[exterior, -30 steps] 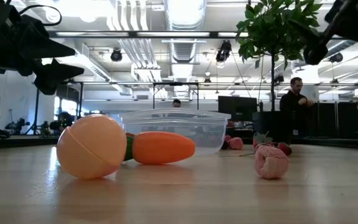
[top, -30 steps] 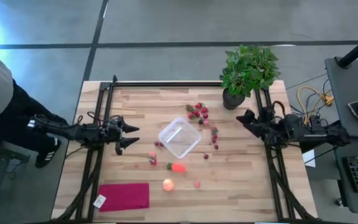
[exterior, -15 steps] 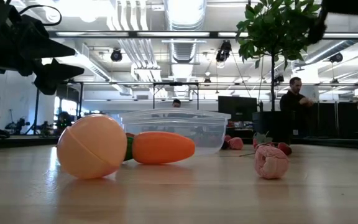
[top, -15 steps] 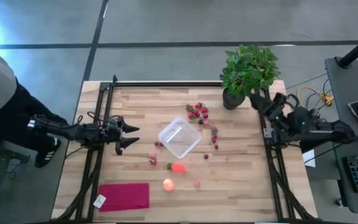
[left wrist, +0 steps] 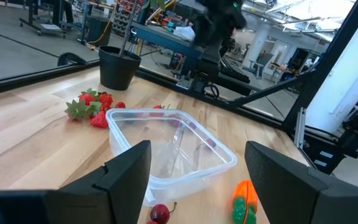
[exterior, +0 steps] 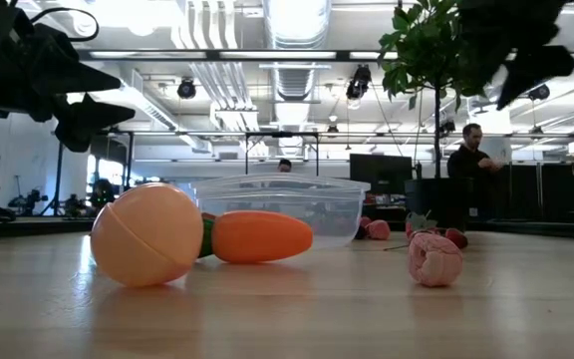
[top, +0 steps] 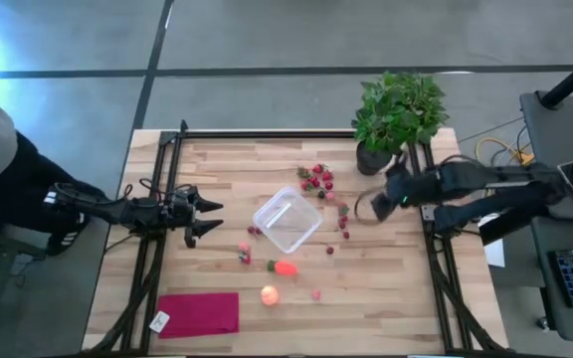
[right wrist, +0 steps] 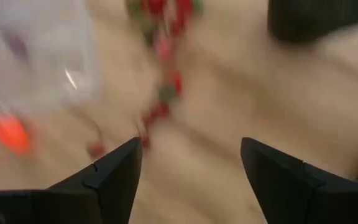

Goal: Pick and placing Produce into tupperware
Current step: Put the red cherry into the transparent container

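Now swung in from the surface's (top: pixel 207 159) right edge: right pincer (top: pixel 371 207), released, hovering beside scattered berries (top: pixel 343 225). Left pincer (top: pixel 205 217) parked, released. Tupperware (top: pixel 287 221) empty, mid-surface; carrot (top: pixel 286 267), round fruit (top: pixel 269 294) near it. Likely berry pickup next.

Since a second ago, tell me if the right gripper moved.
Yes. The right gripper swung in from the table's edge, past the potted plant, toward the berries.

clear tupperware (top: pixel 286 222), orange carrot (top: pixel 286 267), magenta cloth (top: pixel 199 313)
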